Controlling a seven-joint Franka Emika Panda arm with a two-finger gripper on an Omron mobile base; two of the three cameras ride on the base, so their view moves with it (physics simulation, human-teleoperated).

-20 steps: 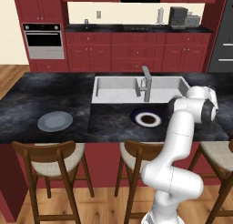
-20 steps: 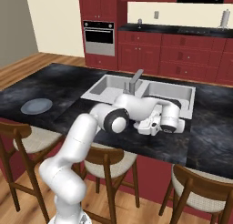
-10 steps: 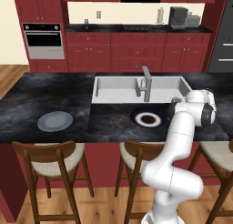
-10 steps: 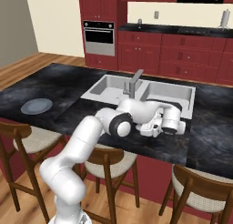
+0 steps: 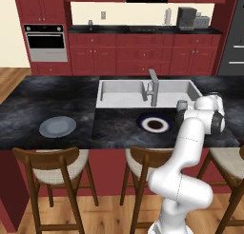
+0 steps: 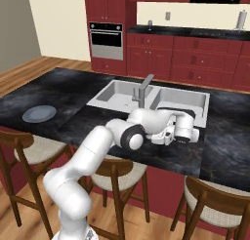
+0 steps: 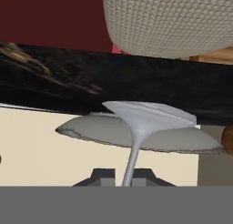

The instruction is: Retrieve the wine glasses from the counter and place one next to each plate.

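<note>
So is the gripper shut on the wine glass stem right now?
Yes: in the hand view the gripper fingertips sit close either side of the wine glass stem, its foot beyond them.

One wine glass (image 7: 136, 127), seen by its foot and stem. Two plates: a grey-blue plate (image 5: 57, 126) and a dark plate with a white ring (image 5: 154, 123). Three stools (image 5: 53, 167). One sink (image 5: 125, 92), one tap (image 5: 153, 85), one oven (image 5: 46, 42).

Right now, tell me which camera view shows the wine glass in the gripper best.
The hand view: the wine glass shows large, its thin stem running down between the gripper fingertips. In the left base view it is a small greyish shape beside the arm's wrist. In the right base view the hand mostly hides it.
</note>
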